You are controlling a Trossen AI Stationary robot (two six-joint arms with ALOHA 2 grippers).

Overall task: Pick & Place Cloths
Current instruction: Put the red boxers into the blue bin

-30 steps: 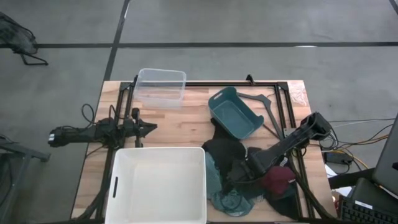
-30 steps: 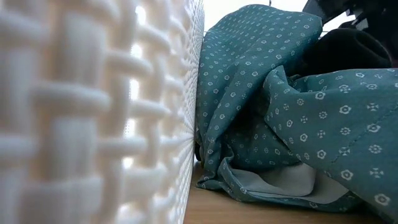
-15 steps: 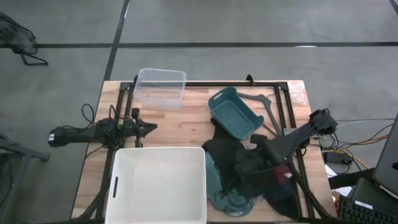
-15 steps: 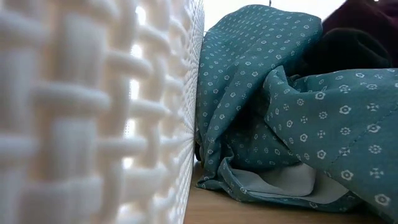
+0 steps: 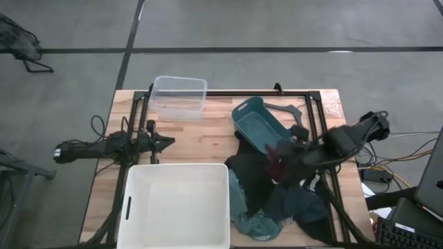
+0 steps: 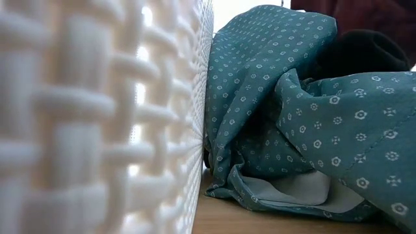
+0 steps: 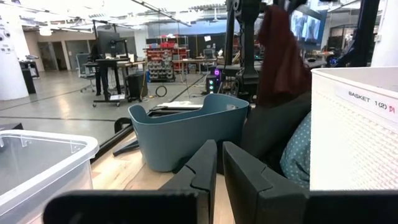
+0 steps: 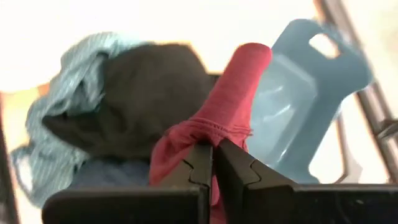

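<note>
Maroon cloth (image 8: pixel 217 118) is pinched between the fingers of the right gripper (image 8: pixel 213 163) and hangs lifted over the cloth pile. In the right wrist view its long axis runs up from the fingertips toward the teal basket (image 8: pixel 305 99), and the free end points at the basket's open mouth. From above, the same cloth (image 5: pixel 277 163) sits between the basket (image 5: pixel 261 124) and the heap, with the right gripper (image 5: pixel 291 153) just beside the basket's near corner.

Below it lies the rest of the pile: a black cloth (image 5: pixel 250 173) spread next to the white tub (image 5: pixel 176 205), and a teal patterned cloth (image 5: pixel 250 220) trailing toward the table's front edge. At table height that teal cloth (image 6: pixel 305 117) is pressed right up against the tub's woven wall (image 6: pixel 97 117), with no gap between them, and a dark cloth (image 6: pixel 364 55) rests on top of it.

Bare wood shows between the tub and the clear plastic bin (image 5: pixel 180 96), and between that bin and the basket. The heap fills the table's right front quarter up to the frame rail.

Farther left, the left gripper (image 5: pixel 166 142) waits at the table's left side above the tub's far rim, its fingers (image 7: pixel 202 171) nearly pressed together and holding nothing.
</note>
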